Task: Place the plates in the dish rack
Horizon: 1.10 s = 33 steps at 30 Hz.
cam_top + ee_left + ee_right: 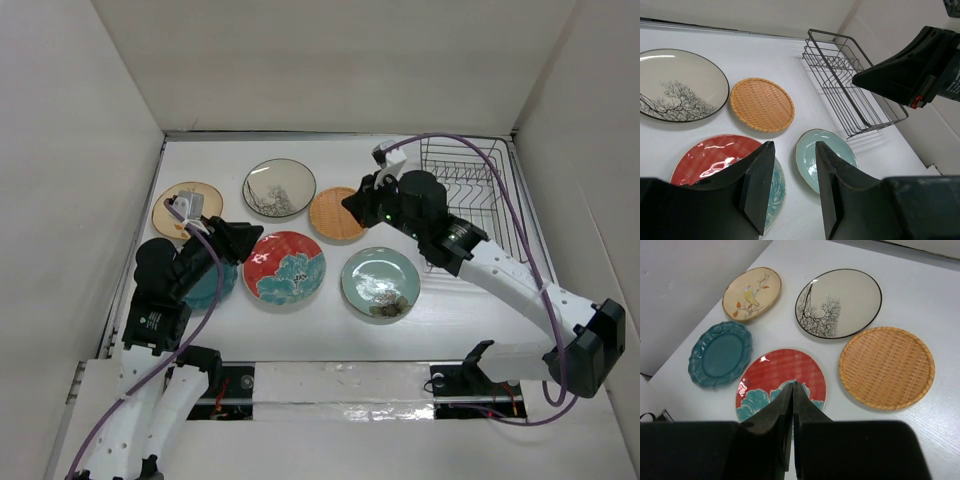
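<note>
Six plates lie flat on the white table: tan floral, white with dark rim, orange woven, red with teal flowers, pale green, and teal blue, which is partly under my left arm. The black wire dish rack stands at the back right and holds nothing. My left gripper is open and empty, raised near the left side of the red plate. My right gripper is shut and empty, above the orange plate.
White walls close in the table on the left, back and right. The right arm reaches across in front of the rack. The tan plate and teal plate lie close to the left wall.
</note>
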Each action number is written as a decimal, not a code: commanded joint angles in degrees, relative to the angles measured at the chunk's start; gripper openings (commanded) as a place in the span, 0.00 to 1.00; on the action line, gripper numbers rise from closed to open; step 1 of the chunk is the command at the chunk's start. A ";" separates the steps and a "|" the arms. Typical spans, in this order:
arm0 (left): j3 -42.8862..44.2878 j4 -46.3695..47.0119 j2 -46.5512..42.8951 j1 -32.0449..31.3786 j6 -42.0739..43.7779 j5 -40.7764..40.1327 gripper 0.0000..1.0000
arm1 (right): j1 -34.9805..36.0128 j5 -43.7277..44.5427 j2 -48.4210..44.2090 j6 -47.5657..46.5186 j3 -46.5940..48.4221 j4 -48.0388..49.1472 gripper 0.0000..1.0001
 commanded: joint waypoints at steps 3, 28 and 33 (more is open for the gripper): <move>1.40 0.42 0.22 0.01 2.39 0.78 0.34 | 0.81 1.01 4.47 1.19 3.45 3.45 0.21; -2.38 1.92 2.33 -5.35 6.96 -7.75 0.02 | -7.09 -4.77 48.32 11.03 35.69 5.92 0.23; -2.29 1.83 2.77 -5.35 7.14 -7.66 0.27 | -10.96 -7.94 57.82 10.43 44.31 1.01 0.57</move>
